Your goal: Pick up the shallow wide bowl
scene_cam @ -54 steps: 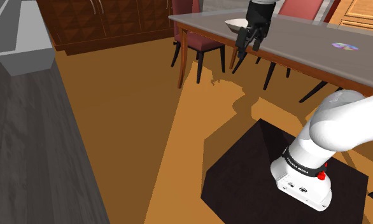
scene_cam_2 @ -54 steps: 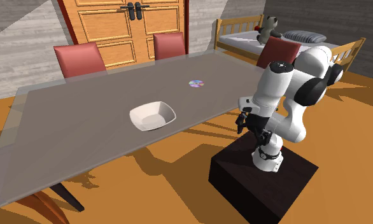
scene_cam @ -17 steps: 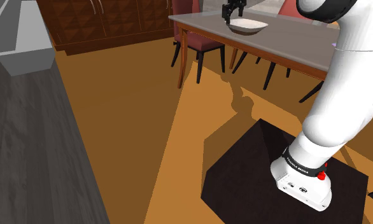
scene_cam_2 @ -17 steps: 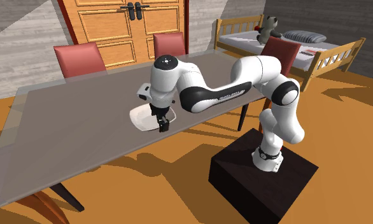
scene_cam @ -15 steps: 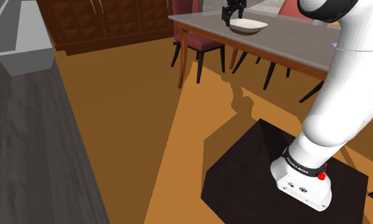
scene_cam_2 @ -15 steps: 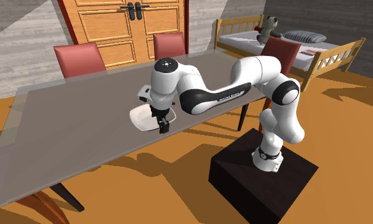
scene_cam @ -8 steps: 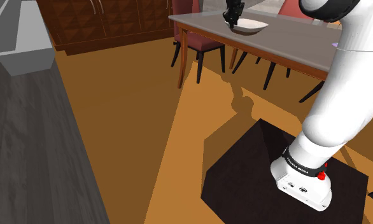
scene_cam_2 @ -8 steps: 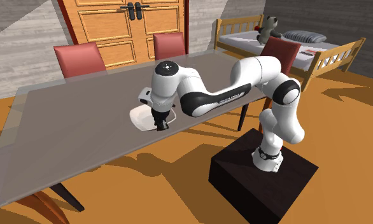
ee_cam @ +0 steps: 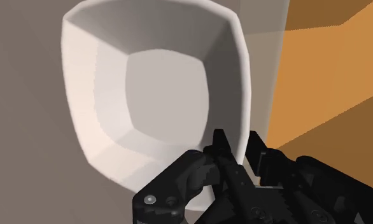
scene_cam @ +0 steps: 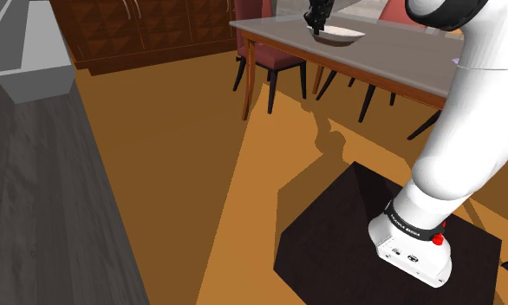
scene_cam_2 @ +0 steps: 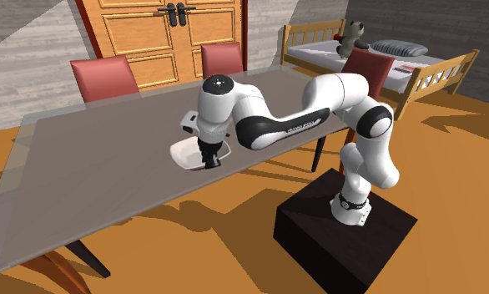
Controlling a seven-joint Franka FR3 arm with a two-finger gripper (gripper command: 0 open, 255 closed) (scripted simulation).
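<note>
Looking down the wrist view, I have the gripper [ee_cam: 237, 145] drawn in narrow. Its fingers [ee_cam: 218, 147] sit astride the near wall of the shallow white bowl [ee_cam: 166, 89], one inside the rim and one outside. As far as this tight angle lets me judge, they are clamped on that wall rather than merely flanking it. The bowl sits upright on the grey dining table [scene_cam_2: 84, 167], close to the edge on the arm's side, with the orange floor [ee_cam: 325, 63] showing just beyond. I read it as a stiff, light dish with a smooth, probably slick surface, and since I can't say what it is made of, I'd treat it as breakable. The sloped wall is the only sensible hold, as the bowl looks far too wide to span. A pinch at one side leaves most of the weight hanging off the far side, so I expect it to want to tip or pivot in the grip. I'd want the hold deep on the wall and a slow, straight lift, watching that the far rim comes up level.
</note>
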